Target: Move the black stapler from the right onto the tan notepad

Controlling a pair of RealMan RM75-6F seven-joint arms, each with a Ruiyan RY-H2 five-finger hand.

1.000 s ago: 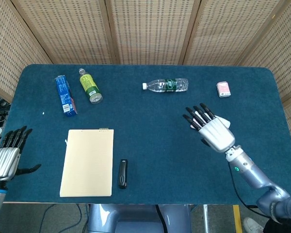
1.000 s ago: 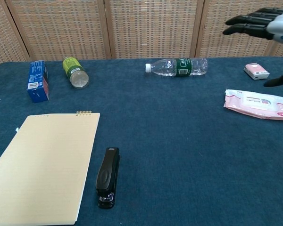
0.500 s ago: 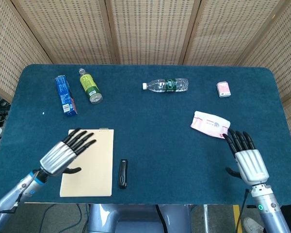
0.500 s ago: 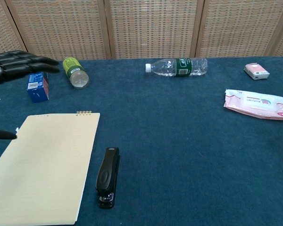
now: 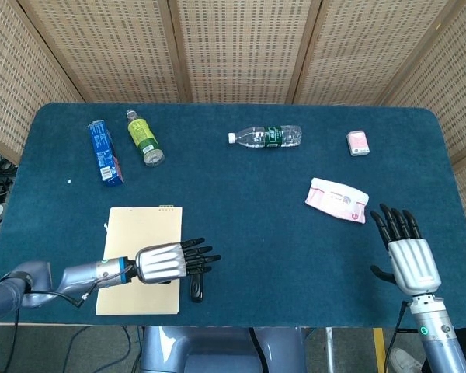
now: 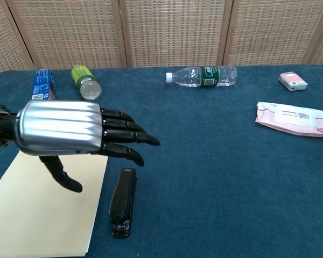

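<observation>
The black stapler lies flat on the blue table just right of the tan notepad. My left hand hovers over the notepad's right edge and the stapler's far end, fingers spread and stretched to the right, holding nothing. In the head view it hides the stapler's upper part. My right hand stays at the table's front right, fingers apart and empty, far from the stapler.
A blue box and a green bottle lie at the back left. A clear water bottle lies at the back centre. A pink wipes pack and a small pink box sit on the right.
My left hand swept in from the left edge across the notepad to above the stapler. My right hand drew back from mid-table to the front right corner.
</observation>
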